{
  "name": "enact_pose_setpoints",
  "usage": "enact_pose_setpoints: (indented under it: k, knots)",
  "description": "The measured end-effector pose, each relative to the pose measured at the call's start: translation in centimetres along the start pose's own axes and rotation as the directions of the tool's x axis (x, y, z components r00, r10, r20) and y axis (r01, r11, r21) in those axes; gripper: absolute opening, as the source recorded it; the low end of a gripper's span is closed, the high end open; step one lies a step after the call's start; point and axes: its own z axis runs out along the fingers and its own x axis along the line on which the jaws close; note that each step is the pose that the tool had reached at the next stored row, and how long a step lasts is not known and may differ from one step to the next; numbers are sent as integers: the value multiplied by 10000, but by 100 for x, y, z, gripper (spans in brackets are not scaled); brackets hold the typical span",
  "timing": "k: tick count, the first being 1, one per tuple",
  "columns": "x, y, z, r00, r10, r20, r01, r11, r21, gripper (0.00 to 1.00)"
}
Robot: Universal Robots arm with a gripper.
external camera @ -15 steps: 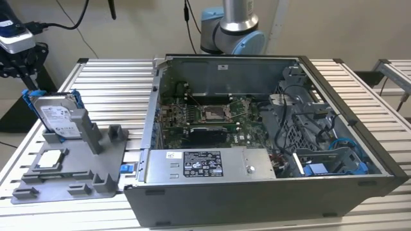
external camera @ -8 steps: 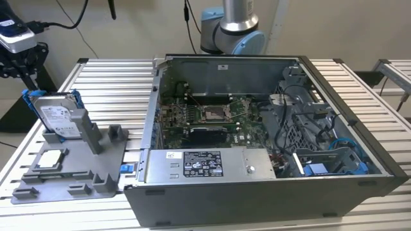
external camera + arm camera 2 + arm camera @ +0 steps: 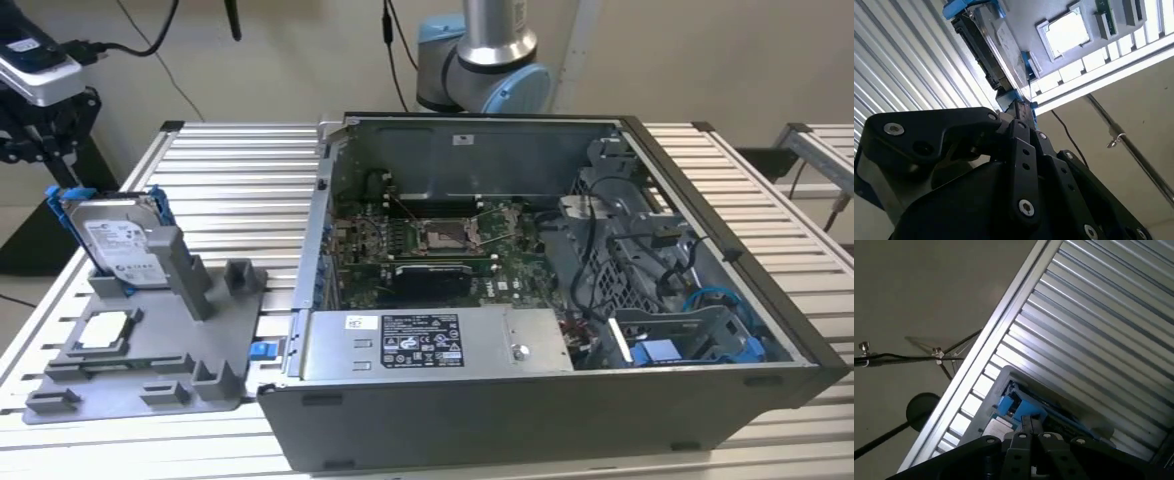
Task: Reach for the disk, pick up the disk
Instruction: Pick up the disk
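In the exterior view the disk stands on edge, leaning a little, in a slot at the far end of a grey fixture. The fixture lies on the slatted table at about 9 o'clock from the open computer case. The disk's blue bracket runs along both long edges and its white label faces the camera. A small square chip lies flat on the same fixture, at about 6 o'clock from the disk and apart from it. The arm shows its grey and blue joint behind the case, at 12 o'clock from it. In the second wrist view the gripper points its black linkage straight at one blue-framed end of the disk. Its tip is just beside the bracket, and whether it touches cannot be told. The first wrist view gives the same close approach, with the blue bracket just past the black tip, the table's slats beyond and bare floor off the table's edge. The gripper is set closed. The disk sits in its slot, not lifted.
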Motion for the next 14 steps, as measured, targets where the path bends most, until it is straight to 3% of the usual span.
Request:
enact_pose_setpoints:
  k: [9,14]
  knots:
    - [0,0,-7,9933,-1152,-43,1152,9933,-4,0]
    - [0,1,-11,9808,-1951,-75,1951,9808,-11,0]
